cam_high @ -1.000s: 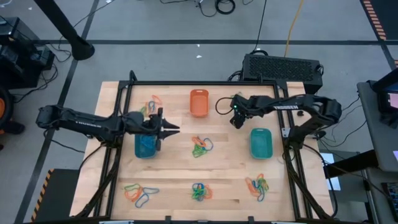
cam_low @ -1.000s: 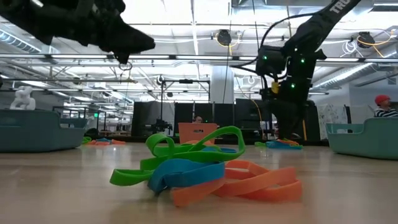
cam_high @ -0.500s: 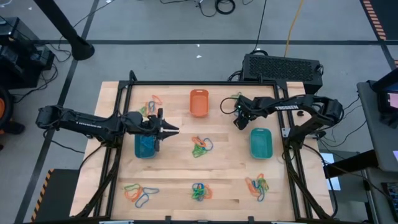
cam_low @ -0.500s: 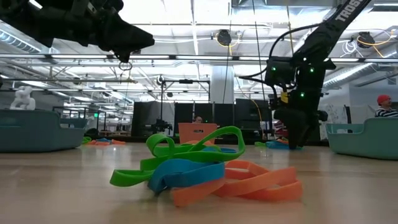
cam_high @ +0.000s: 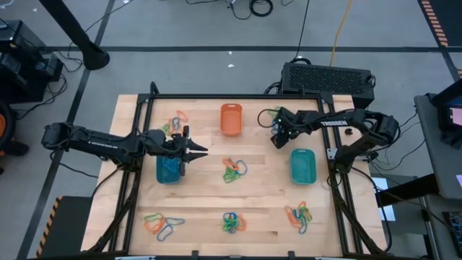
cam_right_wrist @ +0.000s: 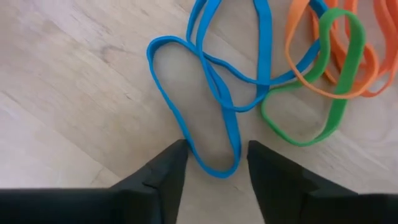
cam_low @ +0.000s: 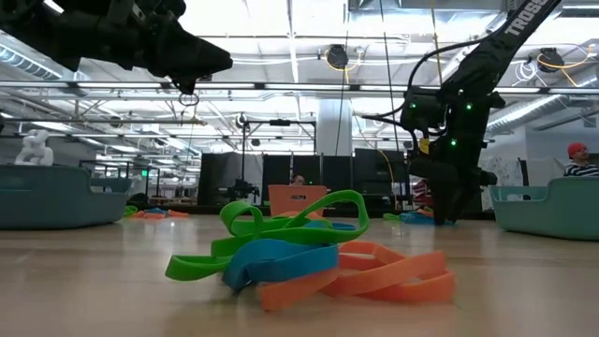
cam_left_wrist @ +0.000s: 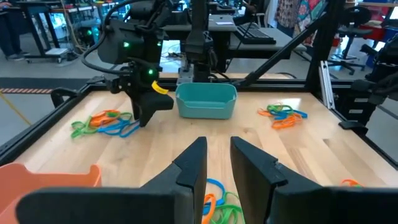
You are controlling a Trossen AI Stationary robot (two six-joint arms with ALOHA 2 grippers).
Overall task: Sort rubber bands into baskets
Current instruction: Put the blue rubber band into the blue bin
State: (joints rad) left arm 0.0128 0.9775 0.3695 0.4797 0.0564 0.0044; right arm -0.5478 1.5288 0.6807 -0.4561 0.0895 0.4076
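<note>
Pale wood tabletop (cam_high: 202, 195) inside a black frame, lab floor and cables all round. Rubber bands lie in several mixed clumps; three baskets stand on the wood: orange basket (cam_high: 231, 119) at the far middle, blue basket (cam_high: 169, 170) on the left, teal basket (cam_high: 302, 166) on the right.

Right gripper (cam_right_wrist: 212, 163) is down low over the far-right clump, beside the orange basket and above the teal one. Its fingers stand apart and straddle the end of a blue band (cam_right_wrist: 205, 93). The band's loop runs lengthwise away from the gripper, its near end lying right between the fingertips; orange band (cam_right_wrist: 323, 56) and green band (cam_right_wrist: 317, 106) overlap its far end. No grip yet, as far as I can judge.

Judgement: closing here should catch the blue band alone, since the other colours sit clear of the fingertips. The blue basket lies across the tabletop, under the left arm.

Left gripper (cam_left_wrist: 217, 163) hovers over the blue basket's inner edge, fingers a narrow gap apart, nothing between them.
</note>
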